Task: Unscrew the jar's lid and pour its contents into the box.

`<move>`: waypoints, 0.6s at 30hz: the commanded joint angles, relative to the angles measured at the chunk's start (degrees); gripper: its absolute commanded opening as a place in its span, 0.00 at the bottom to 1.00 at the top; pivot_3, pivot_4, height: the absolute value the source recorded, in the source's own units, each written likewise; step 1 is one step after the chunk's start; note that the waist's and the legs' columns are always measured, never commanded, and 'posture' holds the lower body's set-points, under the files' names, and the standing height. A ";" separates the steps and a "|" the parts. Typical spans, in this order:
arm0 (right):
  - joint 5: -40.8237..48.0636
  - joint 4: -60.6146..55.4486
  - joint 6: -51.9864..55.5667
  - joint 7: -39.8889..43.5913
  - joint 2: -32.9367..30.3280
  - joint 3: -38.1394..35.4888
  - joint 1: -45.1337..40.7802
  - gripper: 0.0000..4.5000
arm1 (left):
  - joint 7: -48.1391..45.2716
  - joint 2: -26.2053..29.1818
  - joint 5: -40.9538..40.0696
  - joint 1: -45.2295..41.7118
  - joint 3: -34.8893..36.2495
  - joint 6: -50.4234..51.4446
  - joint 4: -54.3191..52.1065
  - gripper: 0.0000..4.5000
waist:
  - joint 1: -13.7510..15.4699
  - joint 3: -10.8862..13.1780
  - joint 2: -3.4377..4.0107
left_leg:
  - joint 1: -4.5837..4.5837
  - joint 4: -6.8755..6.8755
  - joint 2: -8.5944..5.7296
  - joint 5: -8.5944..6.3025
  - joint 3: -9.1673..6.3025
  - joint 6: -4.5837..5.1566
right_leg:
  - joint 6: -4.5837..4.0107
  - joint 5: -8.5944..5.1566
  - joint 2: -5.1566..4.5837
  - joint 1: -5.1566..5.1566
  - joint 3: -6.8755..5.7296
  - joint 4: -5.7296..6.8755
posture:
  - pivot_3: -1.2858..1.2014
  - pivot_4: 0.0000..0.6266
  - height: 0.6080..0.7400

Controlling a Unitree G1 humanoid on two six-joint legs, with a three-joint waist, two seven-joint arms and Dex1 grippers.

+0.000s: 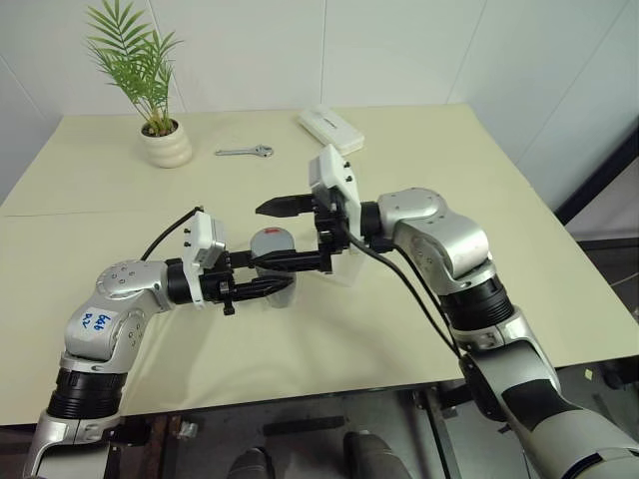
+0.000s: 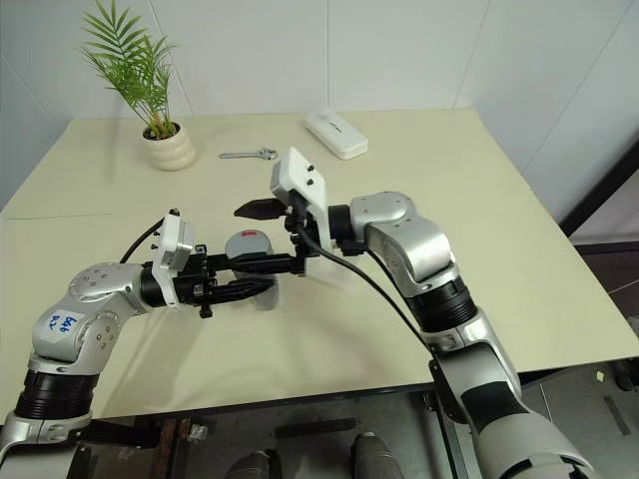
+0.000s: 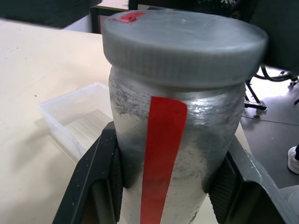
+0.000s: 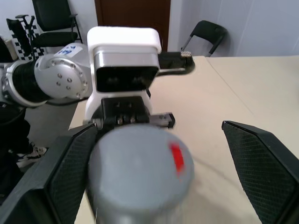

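Note:
My left gripper [image 3: 168,186] is shut on the jar [image 3: 187,154], a silvery cylinder with a red stripe, held upright just above the table. The grey lid [image 1: 272,240] with a red mark sits on the jar's mouth. My right gripper [image 4: 163,163] reaches in from the side and stands open, one finger on each side of the lid [image 4: 135,172]. One of its fingers [image 4: 70,172] is close to the lid's rim and the other [image 4: 261,172] is well apart from it. The clear box [image 3: 74,121] lies on the table just right of the jar. The jar's wall hides the contents.
At the back of the cream table [image 1: 479,200] stand a potted palm [image 1: 166,145], a small wrench [image 1: 245,152] and a white oblong case [image 1: 330,128]. The table's front edge runs just under my arms.

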 commanded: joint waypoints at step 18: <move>7.47 -2.24 4.11 6.40 -3.97 -4.46 0.52 1.00 | -0.71 0.90 -0.72 -0.02 1.22 -1.28 -1.88 0.42 | -0.02 0.00 0.00 | 0.01 -0.01 0.03 0.00 0.00 0.00 | -0.01 -0.01 0.03 -0.01 0.01 0.01 | 0.52 0.24 1.00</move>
